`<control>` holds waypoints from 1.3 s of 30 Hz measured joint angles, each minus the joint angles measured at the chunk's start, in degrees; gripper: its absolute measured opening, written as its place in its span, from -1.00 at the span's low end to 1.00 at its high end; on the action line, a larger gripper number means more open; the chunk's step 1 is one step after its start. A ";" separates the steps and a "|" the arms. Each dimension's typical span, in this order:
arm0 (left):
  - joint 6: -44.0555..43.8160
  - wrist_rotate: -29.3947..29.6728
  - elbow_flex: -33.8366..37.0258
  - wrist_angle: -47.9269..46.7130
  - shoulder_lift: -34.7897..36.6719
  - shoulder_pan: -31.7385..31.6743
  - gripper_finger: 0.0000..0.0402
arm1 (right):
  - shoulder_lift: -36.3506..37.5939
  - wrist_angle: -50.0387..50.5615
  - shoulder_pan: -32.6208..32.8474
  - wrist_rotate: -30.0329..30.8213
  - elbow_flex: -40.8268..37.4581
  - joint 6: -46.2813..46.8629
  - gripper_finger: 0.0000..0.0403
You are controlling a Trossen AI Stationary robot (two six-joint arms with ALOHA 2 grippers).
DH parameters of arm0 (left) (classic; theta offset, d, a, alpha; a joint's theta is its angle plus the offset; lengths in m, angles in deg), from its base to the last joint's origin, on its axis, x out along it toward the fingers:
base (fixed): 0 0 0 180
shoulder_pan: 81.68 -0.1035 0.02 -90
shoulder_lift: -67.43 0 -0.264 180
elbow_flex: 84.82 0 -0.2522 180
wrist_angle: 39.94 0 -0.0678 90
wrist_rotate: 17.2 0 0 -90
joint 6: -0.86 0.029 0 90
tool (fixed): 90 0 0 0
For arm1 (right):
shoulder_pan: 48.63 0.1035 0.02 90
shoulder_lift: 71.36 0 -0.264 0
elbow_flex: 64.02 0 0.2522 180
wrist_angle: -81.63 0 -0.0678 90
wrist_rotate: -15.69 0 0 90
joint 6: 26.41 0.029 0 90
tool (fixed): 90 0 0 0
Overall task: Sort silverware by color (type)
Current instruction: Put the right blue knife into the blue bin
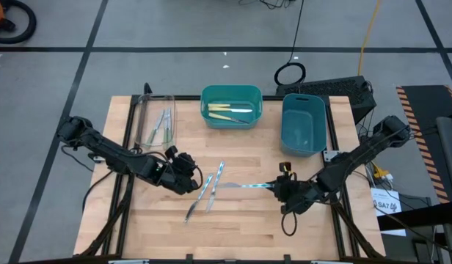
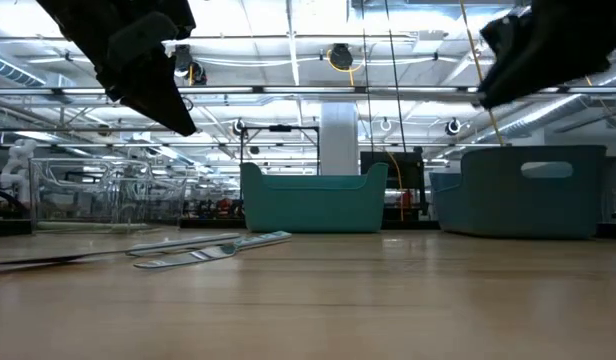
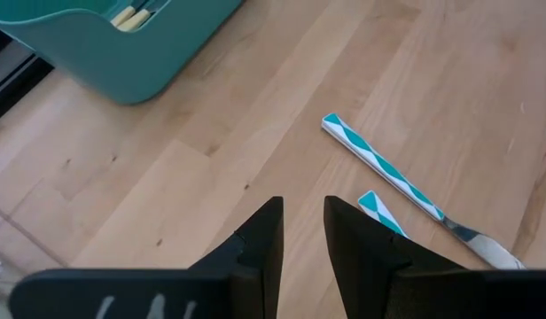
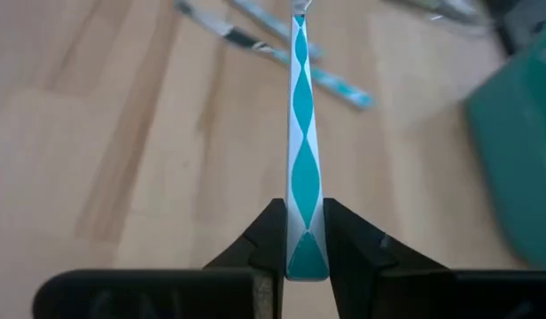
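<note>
- Between the fingers of the right gripper, a thin utensil with a white handle patterned in teal diamonds is pinched at its handle end; its metal end points away from the wrist.
- In the high view, the right gripper sits over the right-centre of the light wooden table, with the held utensil reaching toward the table's middle.
- The left gripper has its two dark fingers set a narrow gap apart, with bare wood showing between them and nothing held.
- In the high view, the left gripper sits left of the table's middle, just beside the loose utensils.
- Two more teal-and-white patterned utensils lie flat on the wood near the centre, side by side.
- In the left wrist view, one of these utensils lies fully clear of the fingers, and a second is partly hidden behind one finger.
- The teal plastic bin at the far centre holds yellow-handled utensils.
- The clear plastic tray at the far left holds pale green-handled utensils.
- The blue plastic bin stands at the far right; it is empty.
</note>
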 joint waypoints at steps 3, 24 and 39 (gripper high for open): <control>0.00 0.00 0.00 0.22 0.00 0.00 -0.54 | 0.00 4.84 0.08 2.91 4.00 -0.90 -0.76; 1.66 0.00 0.00 3.30 0.00 0.00 -0.54 | 0.00 9.14 3.98 25.07 10.34 -11.63 -0.76; 1.66 0.00 0.00 3.30 0.01 0.02 -0.54 | 0.00 9.51 5.68 29.63 10.34 -10.06 -0.76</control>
